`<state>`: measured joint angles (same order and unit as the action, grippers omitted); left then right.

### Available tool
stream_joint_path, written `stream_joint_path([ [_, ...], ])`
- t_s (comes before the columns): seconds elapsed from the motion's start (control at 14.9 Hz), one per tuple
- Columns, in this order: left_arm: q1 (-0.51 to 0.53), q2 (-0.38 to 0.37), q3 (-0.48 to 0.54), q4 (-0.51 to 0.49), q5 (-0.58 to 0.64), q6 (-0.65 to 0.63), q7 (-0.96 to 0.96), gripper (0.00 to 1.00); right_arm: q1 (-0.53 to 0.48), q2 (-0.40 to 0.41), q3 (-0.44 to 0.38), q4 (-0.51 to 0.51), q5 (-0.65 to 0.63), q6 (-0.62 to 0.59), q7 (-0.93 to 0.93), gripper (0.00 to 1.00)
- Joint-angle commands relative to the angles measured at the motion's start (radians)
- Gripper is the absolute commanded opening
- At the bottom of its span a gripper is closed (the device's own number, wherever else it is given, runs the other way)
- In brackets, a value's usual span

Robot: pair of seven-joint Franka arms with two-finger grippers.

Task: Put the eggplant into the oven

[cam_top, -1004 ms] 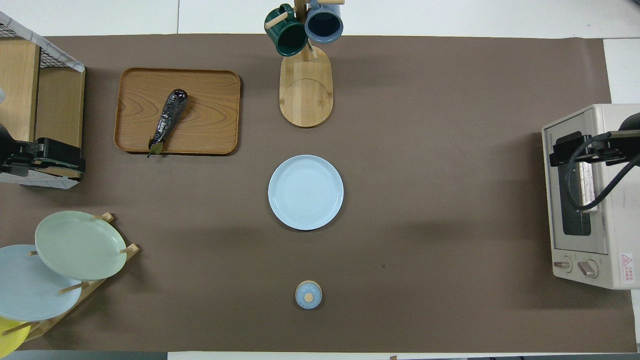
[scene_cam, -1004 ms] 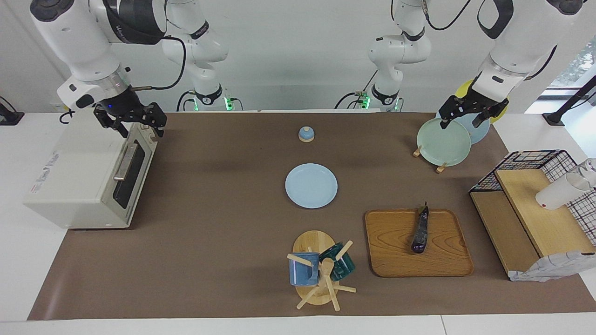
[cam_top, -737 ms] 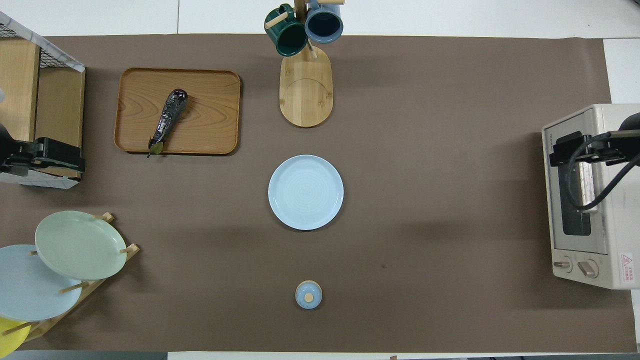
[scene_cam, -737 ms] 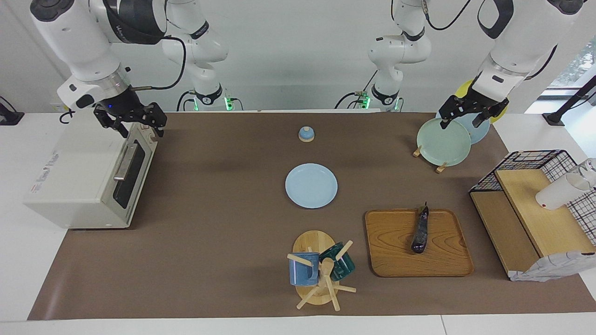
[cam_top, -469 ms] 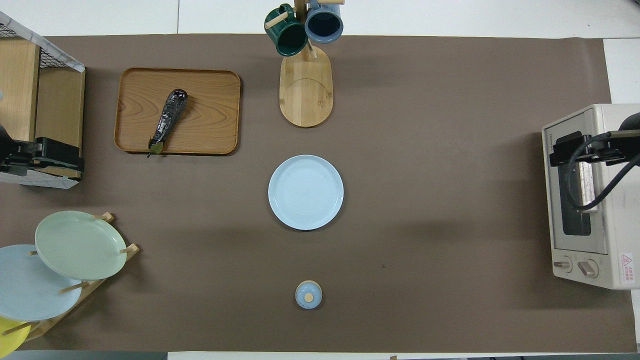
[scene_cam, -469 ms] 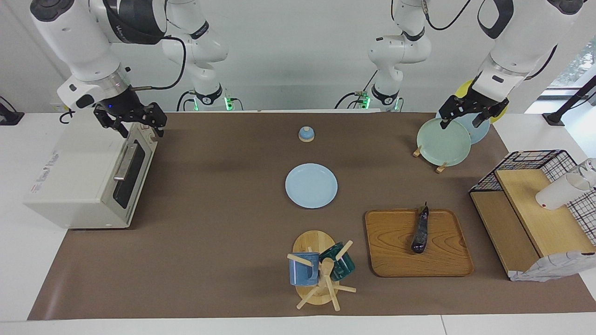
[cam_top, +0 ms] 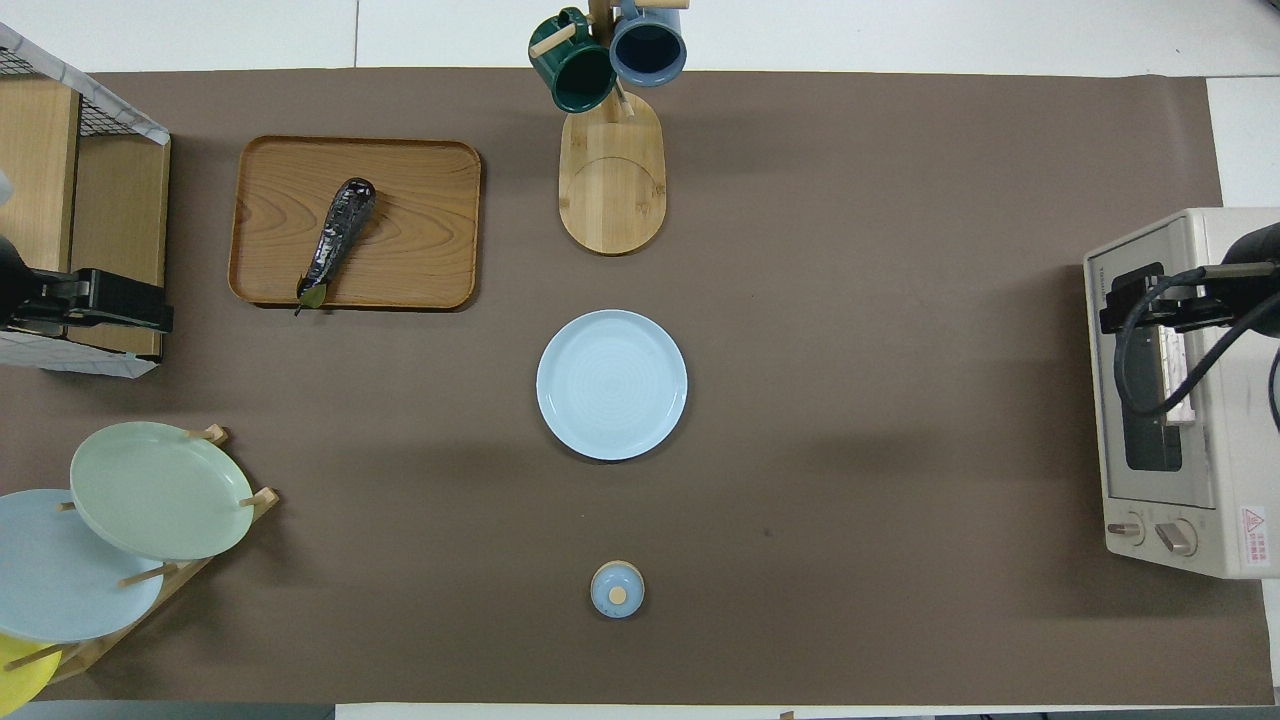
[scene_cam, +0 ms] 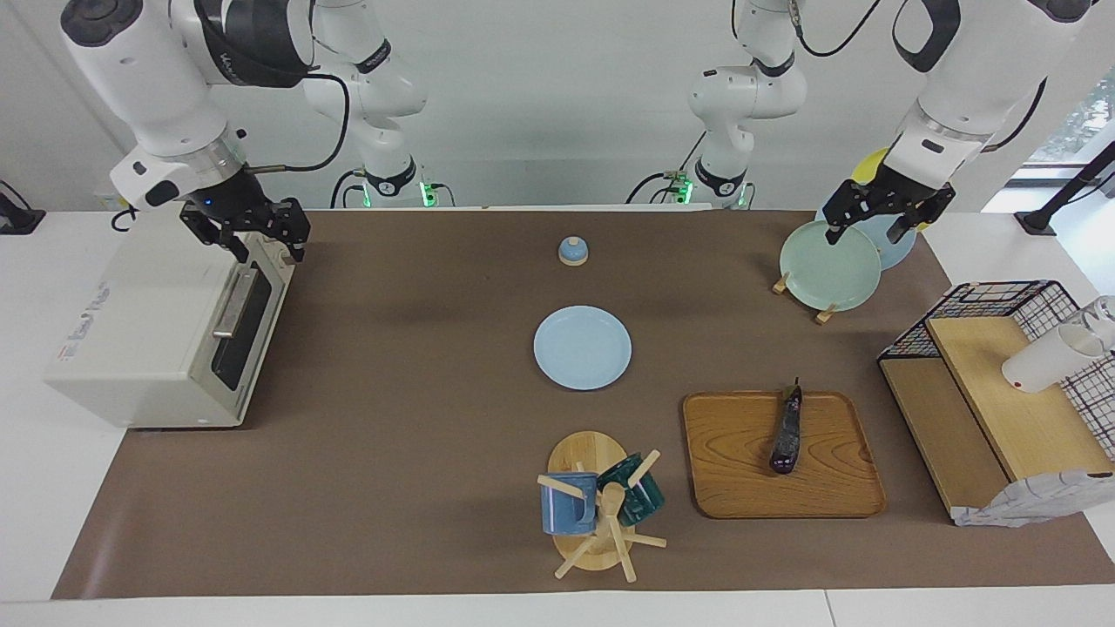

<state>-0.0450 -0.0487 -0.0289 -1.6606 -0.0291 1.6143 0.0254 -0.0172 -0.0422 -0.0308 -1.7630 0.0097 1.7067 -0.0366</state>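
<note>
The eggplant (scene_cam: 787,433) lies on a wooden tray (scene_cam: 732,470), stem end toward the robots; it also shows in the overhead view (cam_top: 338,238). The cream-white oven (scene_cam: 131,340) stands at the right arm's end of the table with its dark glass door shut; the overhead view shows it too (cam_top: 1215,400). My right gripper (scene_cam: 266,247) hangs open and empty over the oven's top front edge, above the silver handle (scene_cam: 233,305). My left gripper (scene_cam: 862,230) hangs open and empty near the plate rack, well apart from the eggplant.
A light blue plate (scene_cam: 582,347) lies mid-table, with a small blue lid (scene_cam: 572,251) nearer the robots. A mug tree (scene_cam: 597,505) stands beside the tray. A plate rack (scene_cam: 832,266) and a wire-and-wood shelf (scene_cam: 1002,392) stand at the left arm's end.
Both grippers have shifted only slightly, the left one keeping its height near the plate rack. The eggplant and the oven have not moved.
</note>
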Motion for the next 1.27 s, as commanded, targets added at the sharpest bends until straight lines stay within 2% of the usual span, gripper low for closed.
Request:
stream_joint_path([
  [0.0,-0.004,-0.002,0.001,-0.028,-0.005,0.041,0.038,1.00,-0.013,-0.080,0.002,-0.171,0.003,0.132,0.000,0.00],
  [0.2,-0.006,0.075,-0.002,-0.025,-0.005,0.110,0.094,1.00,-0.044,-0.045,0.002,-0.200,-0.146,0.169,0.003,0.00],
  [0.4,-0.007,0.195,-0.008,-0.025,-0.005,0.206,0.185,1.00,-0.061,-0.027,0.002,-0.240,-0.249,0.206,-0.003,0.00],
  [0.74,-0.012,0.349,-0.006,-0.031,-0.003,0.367,0.358,1.00,-0.082,-0.027,0.000,-0.274,-0.264,0.220,-0.049,0.00],
  [1.21,-0.033,0.512,-0.006,-0.019,0.008,0.582,0.366,1.00,-0.093,-0.028,0.003,-0.361,-0.225,0.316,-0.069,0.00],
])
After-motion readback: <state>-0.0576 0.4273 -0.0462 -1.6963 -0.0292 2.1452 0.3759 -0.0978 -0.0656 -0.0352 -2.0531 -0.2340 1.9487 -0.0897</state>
